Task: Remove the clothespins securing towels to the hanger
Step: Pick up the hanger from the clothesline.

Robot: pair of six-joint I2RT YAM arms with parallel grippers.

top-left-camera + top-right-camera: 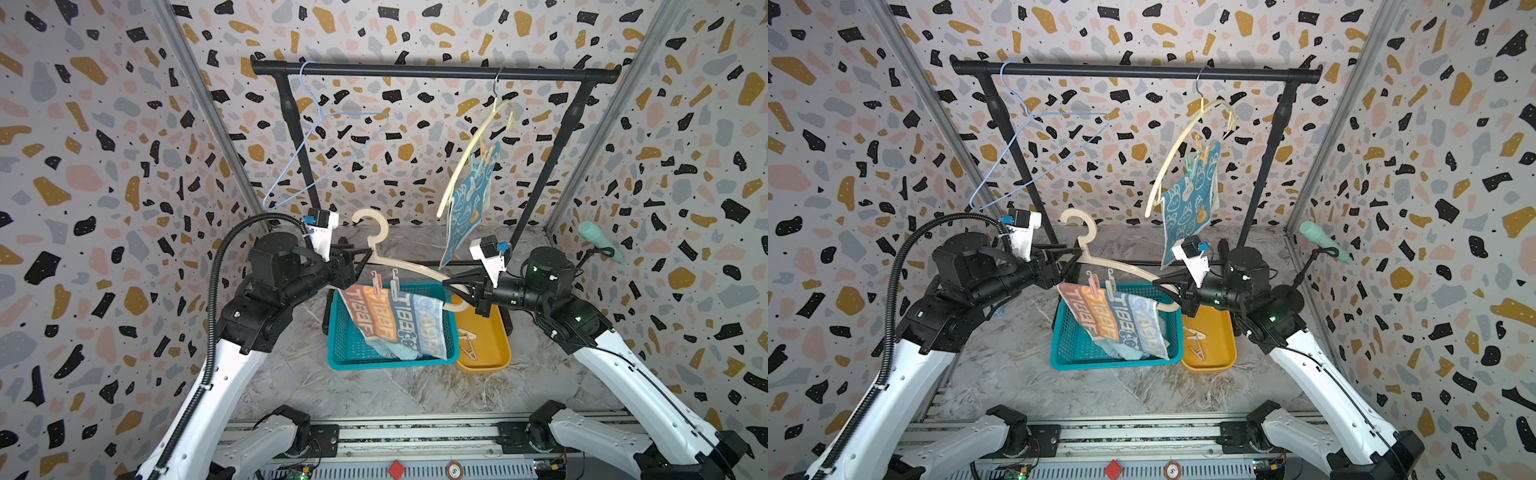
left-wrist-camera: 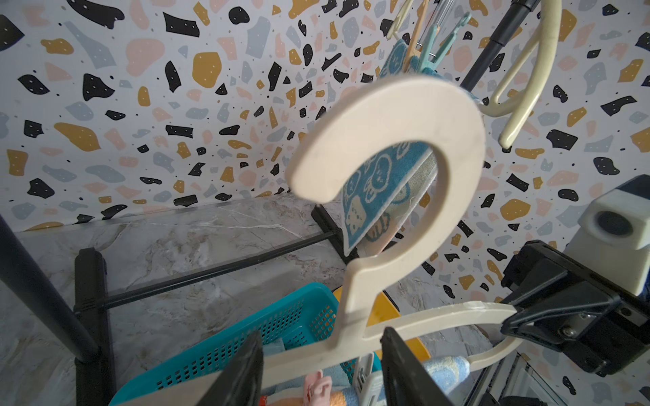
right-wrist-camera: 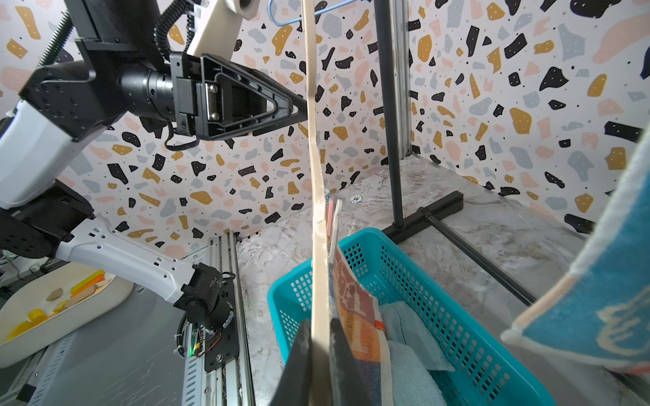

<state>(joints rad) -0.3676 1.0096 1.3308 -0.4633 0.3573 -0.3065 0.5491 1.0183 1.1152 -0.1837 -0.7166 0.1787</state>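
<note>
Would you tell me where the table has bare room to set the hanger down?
Bare table lies between basket and front rail, and behind the rack's foot bar up to the wall. The middle is crowded: basket, tray, held hanger.

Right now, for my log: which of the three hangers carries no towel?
The blue wire hanger, bare on the rail. The cream hanger beside it holds the rabbit towel, the hanger in the right gripper the striped towel.

Grey marble bench (image 1: 374,395), teal basket (image 1: 390,362) just beside yellow tray (image 1: 494,359), black rack (image 1: 432,71) standing on it too
</note>
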